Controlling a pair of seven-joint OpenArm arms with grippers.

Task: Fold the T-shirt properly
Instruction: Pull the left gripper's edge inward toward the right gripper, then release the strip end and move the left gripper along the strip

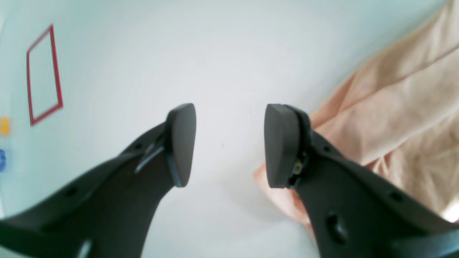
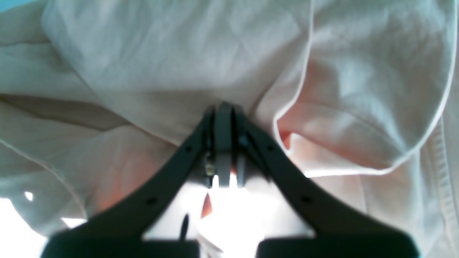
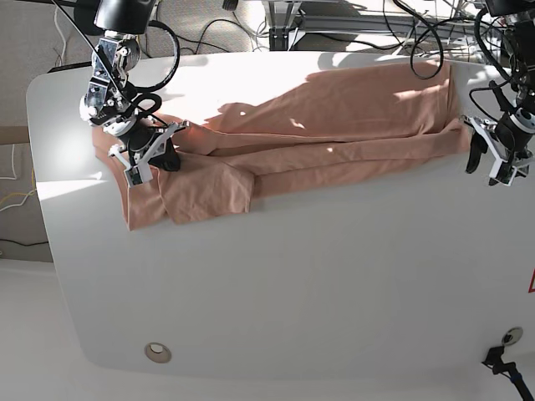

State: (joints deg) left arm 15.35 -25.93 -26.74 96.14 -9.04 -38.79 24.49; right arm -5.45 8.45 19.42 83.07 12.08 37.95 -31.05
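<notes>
1. The T-shirt [image 3: 318,125] lies across the far half of the white table [image 3: 292,284], already doubled lengthwise into a long band, one sleeve flap spread toward the near side at the base view's left.
2. Judging from this, the first lengthwise fold is in place; the crosswise folds into a compact packet are left, and the cloth is wrinkled.
3. The left end effector [image 1: 229,143] stands with its jaws well apart and nothing between them, only bare table; one pad sits just beside the shirt's edge.
4. The right end effector [image 2: 223,143] is pinched tight on a fold of the T-shirt fabric, which bunches up around its tips.
</notes>
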